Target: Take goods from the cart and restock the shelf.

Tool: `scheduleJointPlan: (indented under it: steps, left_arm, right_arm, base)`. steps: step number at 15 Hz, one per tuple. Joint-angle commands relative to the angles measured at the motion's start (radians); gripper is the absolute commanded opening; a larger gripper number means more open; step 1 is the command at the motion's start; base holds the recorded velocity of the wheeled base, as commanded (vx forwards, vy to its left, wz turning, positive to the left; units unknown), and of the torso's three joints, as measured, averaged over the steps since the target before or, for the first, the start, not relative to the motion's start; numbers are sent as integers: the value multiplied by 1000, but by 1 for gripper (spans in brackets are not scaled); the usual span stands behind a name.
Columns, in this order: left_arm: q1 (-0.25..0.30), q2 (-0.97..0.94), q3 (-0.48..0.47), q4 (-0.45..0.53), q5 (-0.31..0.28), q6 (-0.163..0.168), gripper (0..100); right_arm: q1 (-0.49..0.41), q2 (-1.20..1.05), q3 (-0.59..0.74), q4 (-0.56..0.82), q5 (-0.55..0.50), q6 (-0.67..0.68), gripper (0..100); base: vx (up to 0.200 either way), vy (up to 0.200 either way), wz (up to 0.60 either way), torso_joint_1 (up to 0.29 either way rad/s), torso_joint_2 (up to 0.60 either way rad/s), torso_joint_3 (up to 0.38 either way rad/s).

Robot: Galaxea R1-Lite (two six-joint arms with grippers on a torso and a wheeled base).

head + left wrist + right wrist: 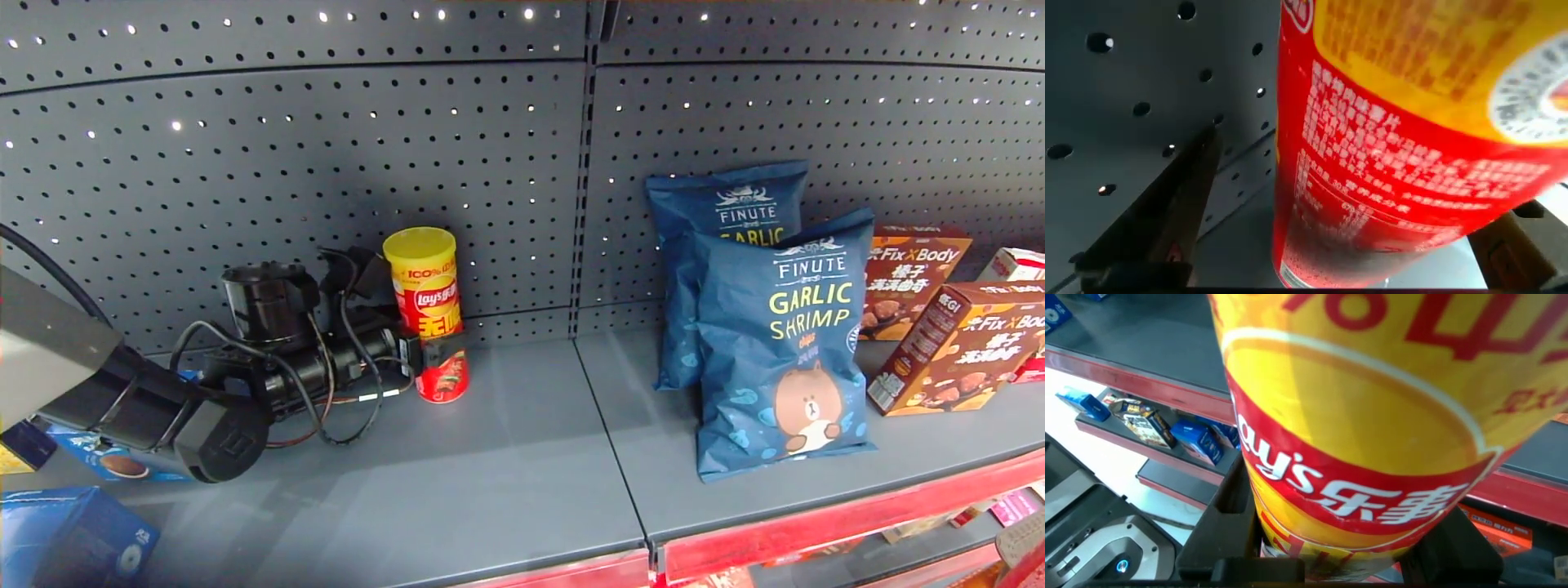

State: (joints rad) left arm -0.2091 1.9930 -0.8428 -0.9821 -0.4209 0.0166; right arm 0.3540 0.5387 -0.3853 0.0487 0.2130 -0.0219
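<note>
Chip canister [424, 314] upright on shelf [506, 457], set back near pegboard [326, 163], prob. to keep front free for stock. L hand [439, 359] straddles its base, jaws apart, one finger [1176, 204] clear of can wall. R hand [1343, 547] clamped on 2nd chip canister [1355, 433], prob. next up.

Yellow-lidded chip canister [424, 302] stands upright between left gripper [437, 357] fingers. A second canister [1364, 433] sits clamped in right gripper [1343, 539].
</note>
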Motion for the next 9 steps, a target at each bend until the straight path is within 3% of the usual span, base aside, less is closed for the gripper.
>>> scheduleJointPlan:
  steps: [1, 2, 9]
  left_arm:
    - [-9, 0, -2, -1, 4, 0, 100]
    - [-9, 0, -2, -7, 2, 0, 0]
    - [-55, -109, 87, -7, 24, -4, 0]
  right_arm:
    - [0, -2, 0, 0, 0, -1, 0]
    - [0, -3, 0, 2, 0, -1, 0]
    - [0, -6, 5, -1, -1, -1, 0]
  base:
    - [0, 0, 0, 0, 0, 0]
    - [0, 0, 0, 0, 0, 0]
    - [0, 0, 0, 0, 0, 0]
